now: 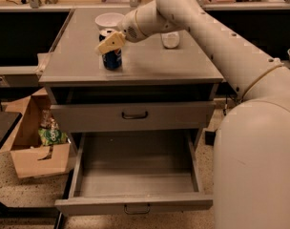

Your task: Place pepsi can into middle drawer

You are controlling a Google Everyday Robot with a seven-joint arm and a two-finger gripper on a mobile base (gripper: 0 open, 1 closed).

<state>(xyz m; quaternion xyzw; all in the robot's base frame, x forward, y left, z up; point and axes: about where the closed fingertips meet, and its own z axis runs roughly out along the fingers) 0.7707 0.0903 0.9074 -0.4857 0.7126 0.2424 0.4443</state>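
The pepsi can (pixel 112 59), dark blue with a silver top, stands upright on the grey cabinet top (pixel 150 63), left of the middle. My gripper (pixel 109 43) is right at the can's upper part, reaching in from the right, and covers part of it. The middle drawer (pixel 135 178) is pulled wide open below, and its flat tray floor is bare. Its small loop handle (pixel 137 208) shows on the front edge.
A white bowl (pixel 108 20) sits just behind the can. A small white object (pixel 170 39) stands to the right under my arm. A shut drawer front (pixel 134 114) is above the open one. A cardboard box (pixel 33 149) holding a green bag stands on the floor at left.
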